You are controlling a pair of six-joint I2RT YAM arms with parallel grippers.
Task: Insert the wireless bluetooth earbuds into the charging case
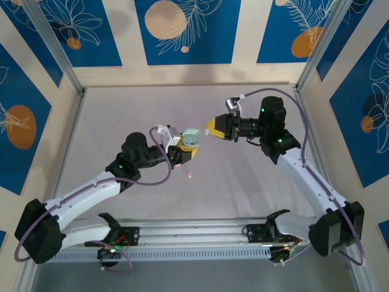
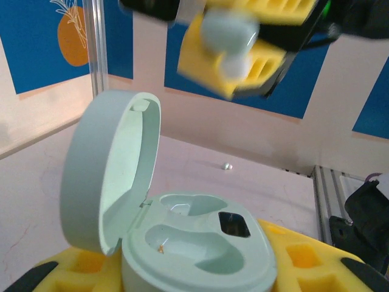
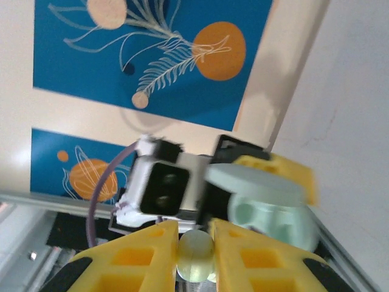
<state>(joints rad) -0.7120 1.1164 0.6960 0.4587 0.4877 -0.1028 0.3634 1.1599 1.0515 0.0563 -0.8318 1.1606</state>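
Observation:
My left gripper point(image 1: 186, 148) is shut on the charging case point(image 1: 192, 139), a pale teal pebble held above the table with its lid open. In the left wrist view the lid point(image 2: 109, 170) stands up at the left, and both sockets in the base point(image 2: 200, 243) are empty. My right gripper point(image 1: 211, 128) faces it from the right, a short gap away. Its yellow fingers are shut on a pale teal earbud point(image 3: 196, 255), with the case point(image 3: 267, 213) just ahead of the fingertips. From the left wrist view, that earbud point(image 2: 228, 33) hangs above the open case.
A tiny pale object point(image 2: 227, 166) lies on the grey table beyond the case; I cannot tell what it is. Patterned blue and cream walls point(image 1: 182, 30) and metal frame posts point(image 1: 58, 52) enclose the table. A rail point(image 1: 194, 234) runs along the near edge between the arm bases.

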